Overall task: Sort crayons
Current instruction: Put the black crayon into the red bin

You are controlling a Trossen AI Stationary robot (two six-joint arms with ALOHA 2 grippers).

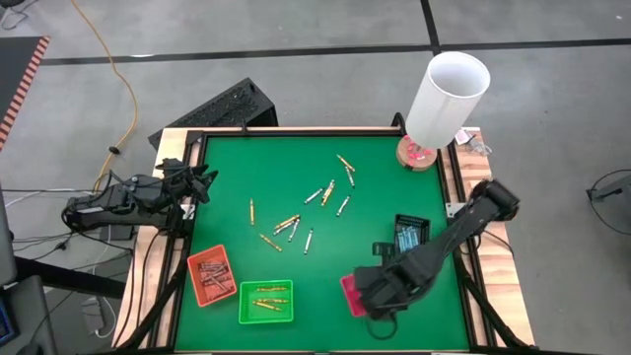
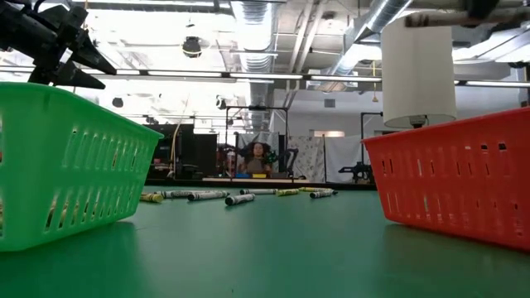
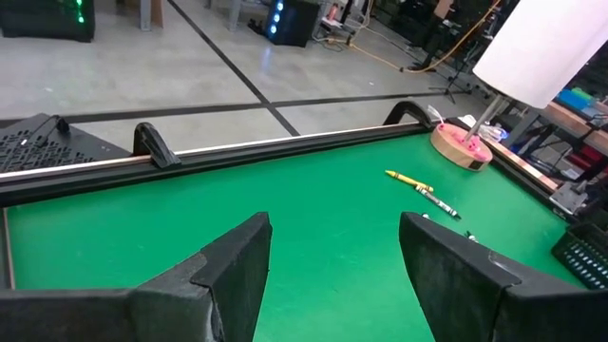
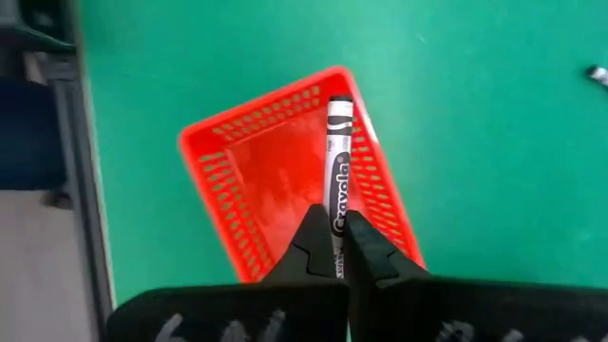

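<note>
Loose crayons (image 1: 296, 225) lie scattered on the green table's middle, with more toward the far side (image 3: 410, 179). My right gripper (image 4: 337, 223) hangs over the red tray (image 4: 247, 171) near the table's front right, shut on a silvery grey crayon (image 4: 339, 142). In the high view this gripper (image 1: 380, 296) covers part of that tray (image 1: 350, 291). My left gripper (image 3: 332, 275) waits open at the table's left edge (image 1: 192, 182), with nothing between its fingers. My right gripper pinches the grey crayon by one end (image 4: 337, 204) between its two fingers. The fingers slant steeply down from above and lie along the crayon. The crayon juts out past the fingertips, lifted clear above the red tray's inside; its free end (image 4: 340, 103) is over the tray's rim.
An orange tray (image 1: 211, 276) and a green tray (image 1: 266, 302) with crayons stand at the front left. A black tray (image 1: 409, 235) holds blue crayons at the right. A tall white cylinder (image 1: 449, 94) stands on a round base at the far right corner. A raised dark rim (image 3: 285, 142) borders the table.
</note>
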